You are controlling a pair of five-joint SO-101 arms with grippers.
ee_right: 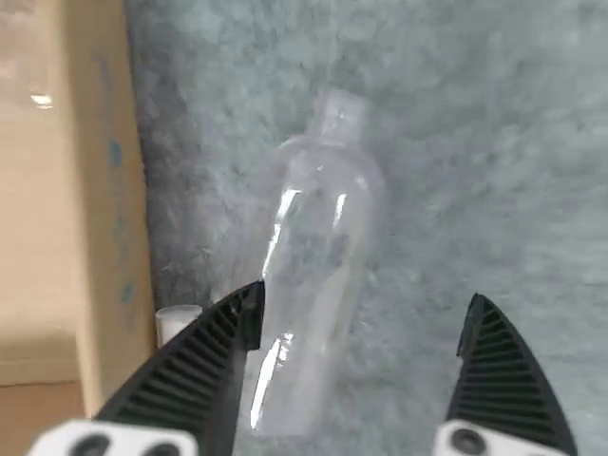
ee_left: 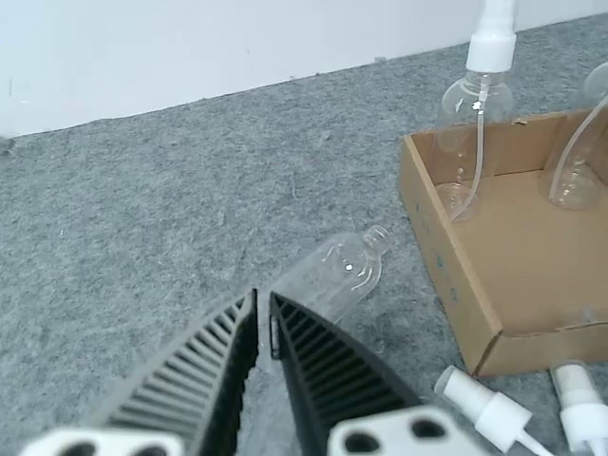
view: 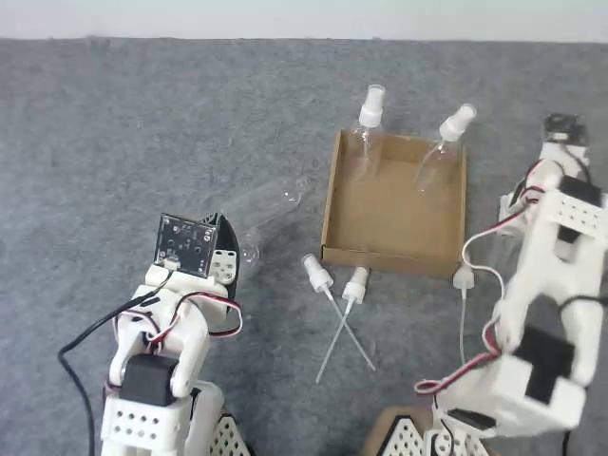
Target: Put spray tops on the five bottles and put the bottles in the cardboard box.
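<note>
Centrally, a shallow cardboard box point(view: 389, 256) with crisp upright walls is set on the grey, felt-like counter point(view: 114, 123). Two clear capped bottles point(view: 366, 133) point(view: 442, 157) are stood in its far corners. A smooth uncapped bottle point(view: 271, 211) is laid left of the box, with the ribbed left gripper point(ee_left: 264, 304) nearly closed and empty beside its base. The right gripper point(ee_right: 366, 296) is spread wide above a second bare bottle point(ee_right: 318, 237) beside a box wall. White spray tops point(view: 318, 274) are laid near the front wall. Bare counter is left open far left.
</note>
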